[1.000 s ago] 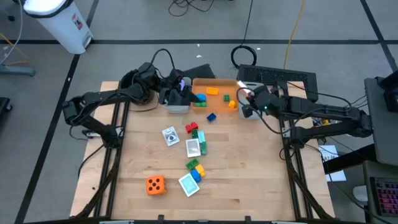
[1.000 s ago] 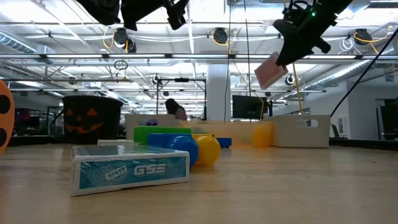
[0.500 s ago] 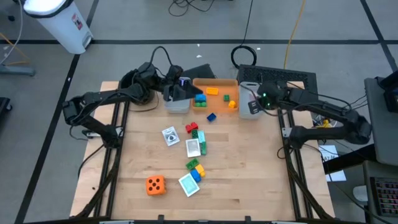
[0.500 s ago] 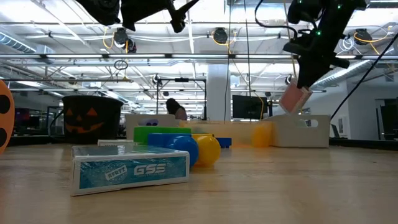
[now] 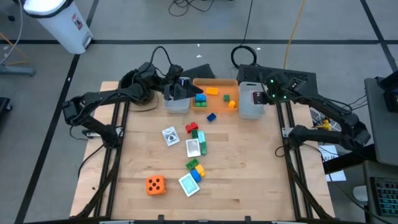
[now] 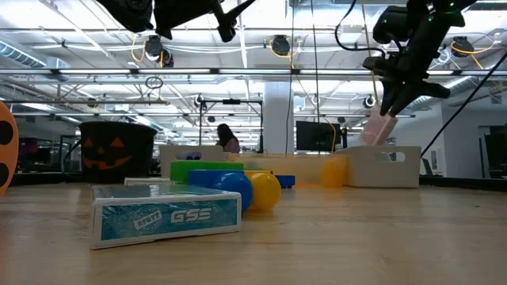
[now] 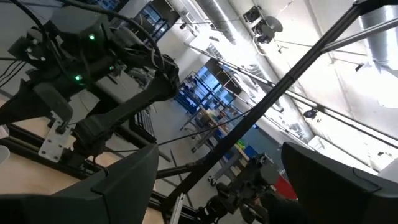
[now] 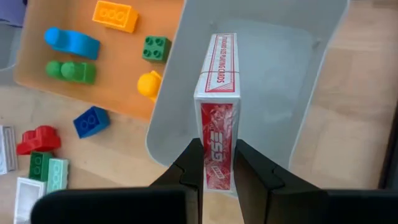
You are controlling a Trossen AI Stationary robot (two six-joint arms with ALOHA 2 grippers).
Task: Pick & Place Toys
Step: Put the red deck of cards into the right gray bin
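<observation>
The right end effector (image 8: 217, 163), clenched on a red card pack (image 8: 217, 118), has moved over the grey bin (image 8: 311, 99) — the left end effector (image 5: 180, 89), fingers spread, stays put.

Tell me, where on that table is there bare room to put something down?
The wood right of the middle toy strip, between the teal card box and the table's right edge, is bare. So is the near left, around the orange die. It is crowded at the far edge, around the orange bin and grey bins.
</observation>
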